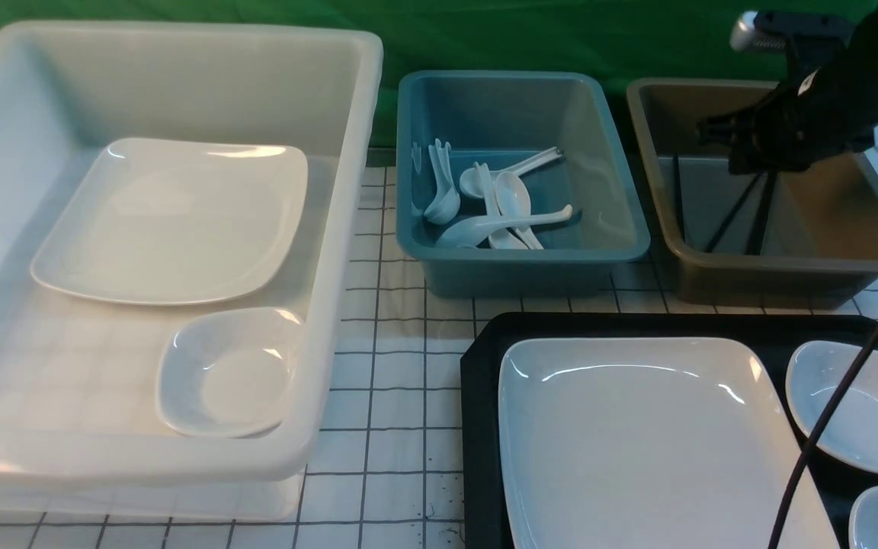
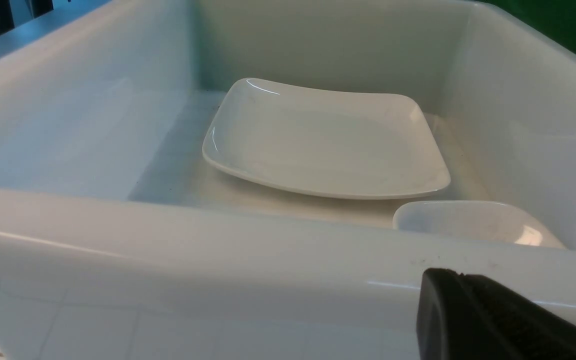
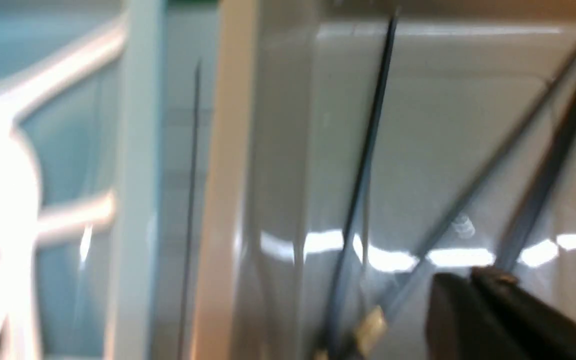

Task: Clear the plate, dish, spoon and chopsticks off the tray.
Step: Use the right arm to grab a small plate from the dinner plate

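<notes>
Right gripper (image 1: pixel 736 149): hovering over brown bin (image 1: pixel 789 263), fingers together.
Left gripper (image 2: pixel 493 325): waiting, fingers together.
Chopsticks (image 1: pixel 730 215): leaning inside brown bin, apparently loose.
Plate (image 1: pixel 637 442): lying on tray (image 1: pixel 477 427); glossy, brittle; gripping rim advised.

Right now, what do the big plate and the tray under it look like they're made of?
Plate: probably glazed ceramic or melamine, glossy white; sharp light streaks along its rim.
Tray: likely plastic, dull black; it shows hardly any shine.
</notes>
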Controlling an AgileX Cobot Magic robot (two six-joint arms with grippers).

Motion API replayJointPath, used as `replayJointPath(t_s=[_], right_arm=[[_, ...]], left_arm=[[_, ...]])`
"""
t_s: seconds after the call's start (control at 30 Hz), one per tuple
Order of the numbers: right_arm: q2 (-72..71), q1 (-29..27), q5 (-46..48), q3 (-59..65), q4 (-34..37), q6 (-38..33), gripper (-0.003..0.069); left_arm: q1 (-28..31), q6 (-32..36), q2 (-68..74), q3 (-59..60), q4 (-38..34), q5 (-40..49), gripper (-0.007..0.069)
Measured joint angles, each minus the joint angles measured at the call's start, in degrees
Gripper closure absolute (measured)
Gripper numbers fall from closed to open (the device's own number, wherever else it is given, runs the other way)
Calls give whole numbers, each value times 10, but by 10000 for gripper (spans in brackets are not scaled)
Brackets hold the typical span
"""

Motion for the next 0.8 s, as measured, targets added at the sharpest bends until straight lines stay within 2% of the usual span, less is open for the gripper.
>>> replayJointPath(t_s=[0.1,0.13,0.23,0.27,0.43,0.7,0.8], right_arm=[[-9,0,96,-43,4,-17,629],[-11,0,162,-81,5,-28,629],[-12,0,215,-113,5,-36,629],[-13,0,264,-135,6,-48,629],[-54,0,282,-143,4,-60,629],[-277,9,282,56,19,-54,629],[-405,18,270,186,23,-43,629]], left_arm=[[0,1,0,0,0,0,605],[0,0,0,0,0,0,605],[0,0,0,0,0,0,605],[0,0,0,0,0,0,605],[0,0,0,0,0,0,605],[0,0,0,0,0,0,605],[0,1,0,0,4,0,605]])
